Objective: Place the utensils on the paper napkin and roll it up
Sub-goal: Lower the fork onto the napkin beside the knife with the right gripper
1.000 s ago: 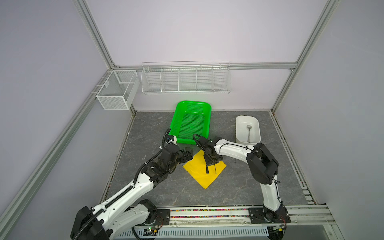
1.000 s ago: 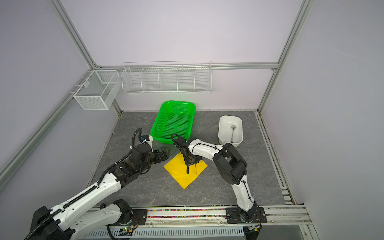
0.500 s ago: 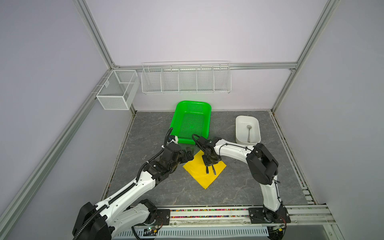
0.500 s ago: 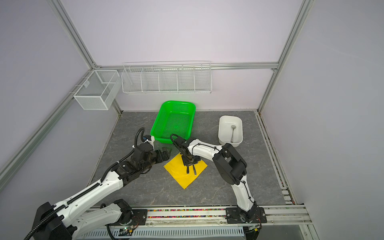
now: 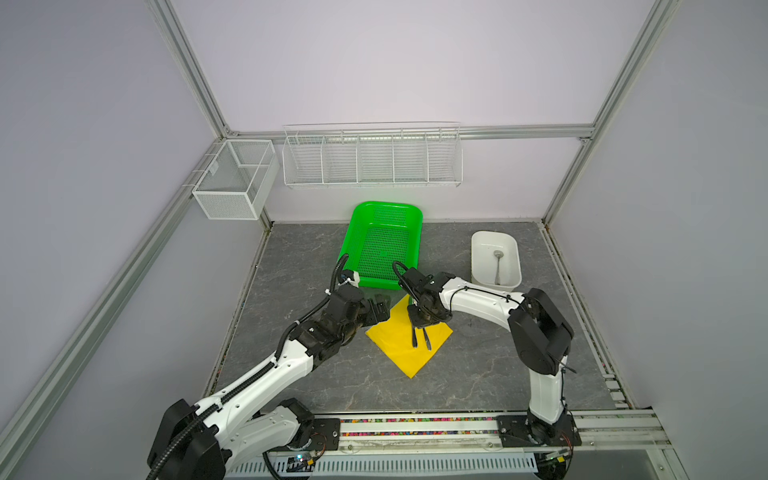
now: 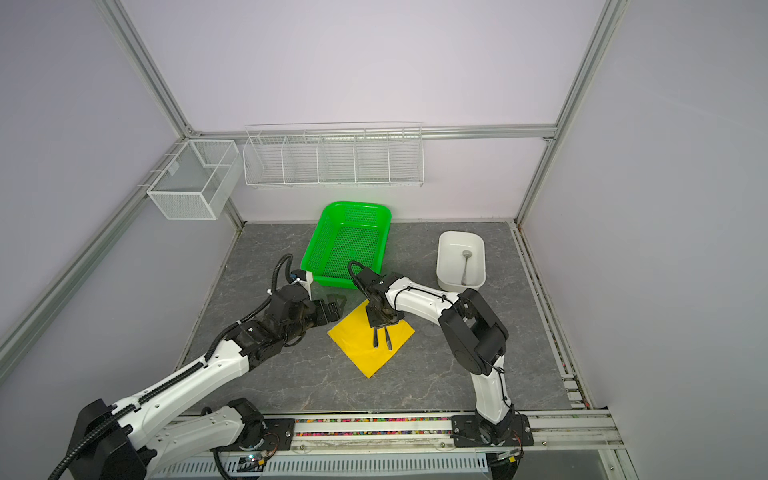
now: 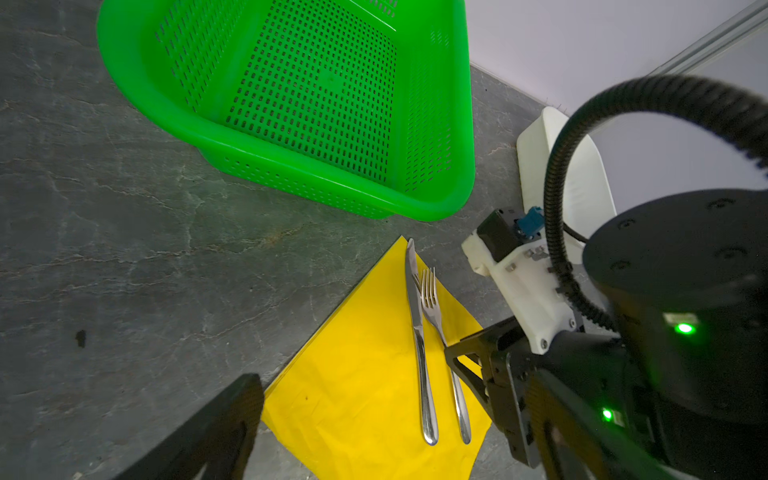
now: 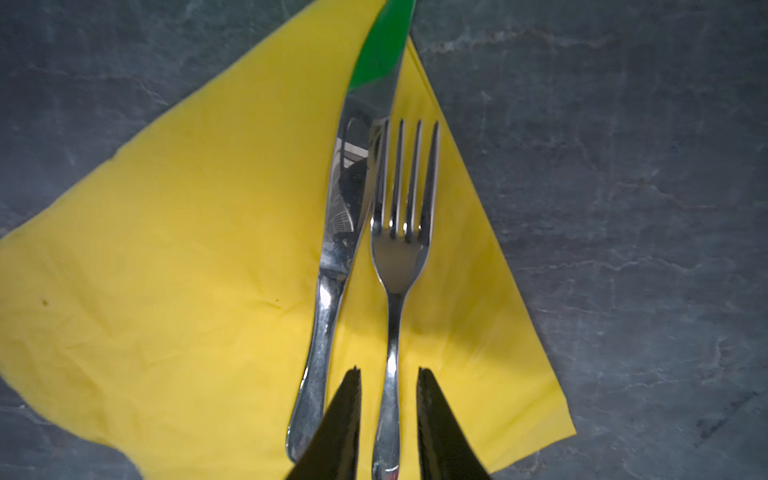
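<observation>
Shiny knife (image 8: 349, 187) and fork (image 8: 399, 257) lie side by side on the creased yellow napkin (image 8: 187, 249) by the green basket (image 7: 291, 174). The right hand (image 8: 388, 374) straddles the fork's handle, slightly parted; the left hand (image 5: 381, 309) gapes wide nearby.

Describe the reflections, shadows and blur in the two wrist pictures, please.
Right wrist view: the silver metal knife mirrors green near its blade tip; a soft shadow darkens the yellow paper napkin beside the silver metal fork handle; the right claw looks blurred. Left wrist view: bright glints sit on both handles; the green perforated plastic basket looks bowed by the lens.
</observation>
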